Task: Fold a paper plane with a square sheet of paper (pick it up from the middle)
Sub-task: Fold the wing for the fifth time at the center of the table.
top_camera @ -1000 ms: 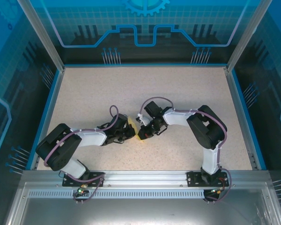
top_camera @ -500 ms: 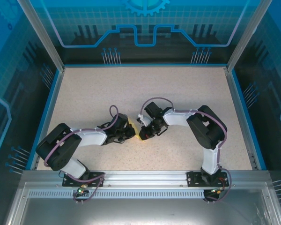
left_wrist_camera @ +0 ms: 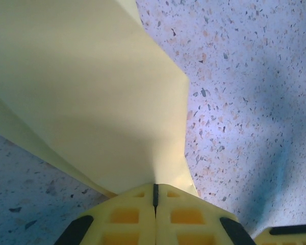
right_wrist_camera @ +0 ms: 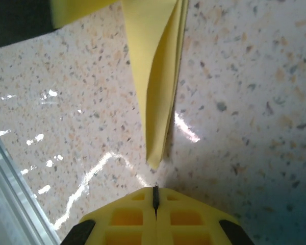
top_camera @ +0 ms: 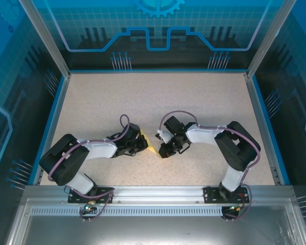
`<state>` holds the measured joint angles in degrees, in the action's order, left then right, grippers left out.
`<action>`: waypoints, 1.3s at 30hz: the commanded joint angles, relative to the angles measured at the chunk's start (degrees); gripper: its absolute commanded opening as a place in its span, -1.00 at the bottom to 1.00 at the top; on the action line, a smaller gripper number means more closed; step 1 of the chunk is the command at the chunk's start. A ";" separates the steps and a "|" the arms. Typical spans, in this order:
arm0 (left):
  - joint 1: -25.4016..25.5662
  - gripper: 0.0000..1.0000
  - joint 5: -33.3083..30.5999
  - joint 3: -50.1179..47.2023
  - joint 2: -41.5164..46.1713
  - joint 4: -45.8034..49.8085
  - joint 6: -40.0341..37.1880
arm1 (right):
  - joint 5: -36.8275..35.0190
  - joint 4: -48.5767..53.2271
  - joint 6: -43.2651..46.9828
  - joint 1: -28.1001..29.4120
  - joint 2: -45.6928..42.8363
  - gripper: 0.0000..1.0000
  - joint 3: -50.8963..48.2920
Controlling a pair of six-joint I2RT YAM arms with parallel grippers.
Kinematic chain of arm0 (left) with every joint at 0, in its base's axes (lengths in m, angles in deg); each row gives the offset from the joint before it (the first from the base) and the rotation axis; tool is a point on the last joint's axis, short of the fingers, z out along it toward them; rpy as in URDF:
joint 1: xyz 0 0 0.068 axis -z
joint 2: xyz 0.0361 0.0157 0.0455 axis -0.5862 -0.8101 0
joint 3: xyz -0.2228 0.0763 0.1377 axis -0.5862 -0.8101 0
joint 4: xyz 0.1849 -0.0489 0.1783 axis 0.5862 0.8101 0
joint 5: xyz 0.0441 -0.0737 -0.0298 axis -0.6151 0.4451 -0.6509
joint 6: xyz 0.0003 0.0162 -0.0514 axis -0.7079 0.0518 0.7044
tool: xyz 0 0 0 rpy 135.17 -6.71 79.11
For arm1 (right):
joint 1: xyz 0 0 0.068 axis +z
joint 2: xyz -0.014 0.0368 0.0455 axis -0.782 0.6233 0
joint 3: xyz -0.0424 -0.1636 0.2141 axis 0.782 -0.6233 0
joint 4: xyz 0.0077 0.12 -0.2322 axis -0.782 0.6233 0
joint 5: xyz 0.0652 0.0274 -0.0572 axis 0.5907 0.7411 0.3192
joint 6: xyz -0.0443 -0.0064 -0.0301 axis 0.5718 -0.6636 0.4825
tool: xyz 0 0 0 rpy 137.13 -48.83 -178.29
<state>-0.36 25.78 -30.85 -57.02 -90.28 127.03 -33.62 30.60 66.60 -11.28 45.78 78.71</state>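
Speckled table [top_camera: 204,102] lies under both arms. My left gripper [left_wrist_camera: 154,196] is closed, and the folded paper [left_wrist_camera: 92,102] appears pinched at its near corner between the pads, fanning forward and to the left of them. The paper's long axis runs straight ahead of my right gripper [right_wrist_camera: 155,196], with its pointed tip just short of those fingertips and not touching. The right fingers are closed and empty. A right-hand grip calls for opening first.

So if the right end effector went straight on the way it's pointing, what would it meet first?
The paper. Its folded tip lies just ahead of the shut right end effector, nearly in line, with a small gap between them. Whether it would catch the tip or pass beside it is unclear.
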 commanded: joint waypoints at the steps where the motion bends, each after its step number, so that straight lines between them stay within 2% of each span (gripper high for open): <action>1: -0.26 -0.90 -3.44 0.18 -1.71 5.97 0.31 | 0.20 0.71 1.19 0.75 -3.08 -0.96 1.45; 13: -0.23 -0.89 -3.09 0.35 -1.45 6.32 0.20 | -2.61 -4.14 -1.08 2.89 6.72 -1.00 9.62; 23: -0.23 -0.88 -2.76 2.07 0.97 7.48 -1.76 | -3.48 -6.38 -2.06 1.37 8.52 -1.00 3.86; 30: -0.51 -0.79 1.23 2.18 6.62 3.46 -3.86 | -3.39 -6.45 -2.42 0.89 8.81 -1.00 2.83; 39: -3.91 -0.80 2.61 0.58 1.57 -1.37 -4.62 | -2.59 -5.89 -2.24 0.90 9.52 -1.00 2.88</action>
<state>-3.18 26.74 -29.67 -53.61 -89.26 124.69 -33.64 20.83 64.52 -9.97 53.27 83.58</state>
